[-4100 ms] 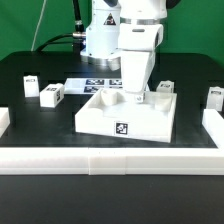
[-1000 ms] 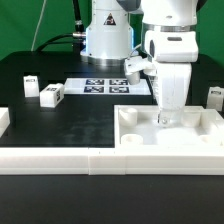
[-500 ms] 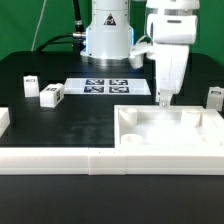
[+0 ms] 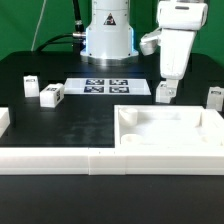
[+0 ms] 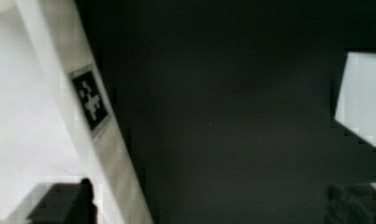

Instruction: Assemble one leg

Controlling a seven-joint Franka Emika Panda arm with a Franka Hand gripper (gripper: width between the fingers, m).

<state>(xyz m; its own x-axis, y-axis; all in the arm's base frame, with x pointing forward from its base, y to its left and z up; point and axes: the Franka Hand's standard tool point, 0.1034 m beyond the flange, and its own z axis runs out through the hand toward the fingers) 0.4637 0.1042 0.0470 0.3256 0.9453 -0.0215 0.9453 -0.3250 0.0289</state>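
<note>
Tray part (image 4: 170, 128) sits on the desk (image 4: 85, 122), so I think it's leg time: hand (image 4: 165, 94) hangs wide open w/ nothing in it, nearest leg (image 4: 214, 97) stands near, beside & below it, so next go over, down & grab.

1. First leg (image 4: 31, 83): small white block, dark tag on one face; resting near the table edge at the exterior view's left.
2. Second leg (image 4: 51, 95): same kind, tag showing; just beside the first, nearer the front edge.
3. Third leg (image 4: 166, 91): stubby, upright; mid-table, toward the exterior view's right.
4. Fourth leg (image 4: 213, 97): upright, tagged; close to the edge at the exterior view's right.
</note>
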